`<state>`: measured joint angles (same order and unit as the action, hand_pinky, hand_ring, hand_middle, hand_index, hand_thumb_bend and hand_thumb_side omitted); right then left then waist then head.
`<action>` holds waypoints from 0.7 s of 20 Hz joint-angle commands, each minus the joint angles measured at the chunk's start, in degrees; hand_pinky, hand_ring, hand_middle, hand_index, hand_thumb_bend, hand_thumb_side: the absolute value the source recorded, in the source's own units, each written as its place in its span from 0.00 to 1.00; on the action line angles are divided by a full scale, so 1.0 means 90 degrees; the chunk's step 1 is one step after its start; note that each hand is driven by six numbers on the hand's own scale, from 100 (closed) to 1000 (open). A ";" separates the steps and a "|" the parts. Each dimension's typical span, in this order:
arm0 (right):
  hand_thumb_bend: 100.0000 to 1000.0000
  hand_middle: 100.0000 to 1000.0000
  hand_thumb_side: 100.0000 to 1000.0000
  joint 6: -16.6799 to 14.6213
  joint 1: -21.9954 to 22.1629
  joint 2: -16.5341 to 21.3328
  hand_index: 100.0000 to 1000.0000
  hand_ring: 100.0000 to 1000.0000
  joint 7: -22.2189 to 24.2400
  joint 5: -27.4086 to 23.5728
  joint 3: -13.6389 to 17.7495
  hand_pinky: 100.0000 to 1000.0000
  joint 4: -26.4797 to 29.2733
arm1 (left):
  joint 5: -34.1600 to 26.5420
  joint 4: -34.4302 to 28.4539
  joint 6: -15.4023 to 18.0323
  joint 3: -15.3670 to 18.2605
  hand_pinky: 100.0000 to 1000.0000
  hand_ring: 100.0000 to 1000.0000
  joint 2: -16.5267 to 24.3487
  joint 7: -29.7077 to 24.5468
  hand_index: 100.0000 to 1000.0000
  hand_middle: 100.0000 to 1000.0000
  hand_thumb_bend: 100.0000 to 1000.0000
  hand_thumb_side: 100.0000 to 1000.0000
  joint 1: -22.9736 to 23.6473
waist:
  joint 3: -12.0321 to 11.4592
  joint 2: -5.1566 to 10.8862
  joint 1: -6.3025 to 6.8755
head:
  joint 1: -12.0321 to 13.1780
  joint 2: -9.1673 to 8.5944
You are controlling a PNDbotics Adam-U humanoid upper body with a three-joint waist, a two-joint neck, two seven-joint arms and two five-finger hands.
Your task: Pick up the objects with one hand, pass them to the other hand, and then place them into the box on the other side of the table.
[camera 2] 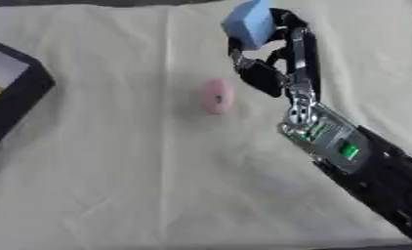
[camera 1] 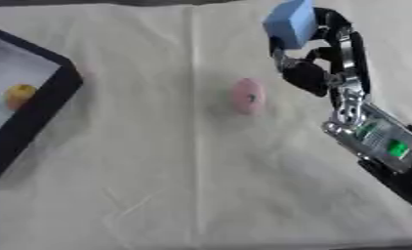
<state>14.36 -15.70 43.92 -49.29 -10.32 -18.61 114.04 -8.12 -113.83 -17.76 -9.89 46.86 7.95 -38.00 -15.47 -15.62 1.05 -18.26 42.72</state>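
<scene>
Soft, even, bright light on the pale cloth (camera 1: 158,185); faint shadows, everything slightly blurred, no glare.

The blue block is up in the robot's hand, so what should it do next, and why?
Probably carry the blue block leftward over the table's middle for a handover. The right hand holds it, the box sits on the far left, and the left hand is not in view yet.

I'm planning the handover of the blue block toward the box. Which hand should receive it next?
The left, probably. The right hand is curled round the blue block at the table's right, while the box sits at the left edge, on the left arm's side. The left hand shows in neither view, so it must first come in.
</scene>
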 commanded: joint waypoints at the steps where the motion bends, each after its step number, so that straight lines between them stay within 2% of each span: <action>1: 0.11 0.52 0.00 0.0088 -0.0116 0.0067 0.39 0.54 -0.0027 0.0026 -0.0049 0.17 0.0061 | 0.0105 -0.0085 0.0084 -0.0061 0.87 0.59 0.0230 -0.0212 0.70 0.49 0.00 0.45 -0.0200 | -0.0021 0.0215 0.0082 | 0.0014 -0.0008; 14: 0.10 0.52 0.00 -0.0032 -0.0432 0.0015 0.39 0.54 0.0186 -0.0001 -0.0367 0.17 0.0061 | 0.0334 -0.0085 0.0110 -0.0340 0.86 0.59 0.0141 -0.0599 0.70 0.49 0.00 0.43 -0.0466 | -0.0160 0.0184 0.0131 | 0.0245 -0.0058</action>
<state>14.03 -18.77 43.17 -47.77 -10.31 -22.07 114.04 -5.45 -113.97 -16.83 -13.31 46.81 2.87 -41.08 -16.85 -15.62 1.43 -16.41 42.71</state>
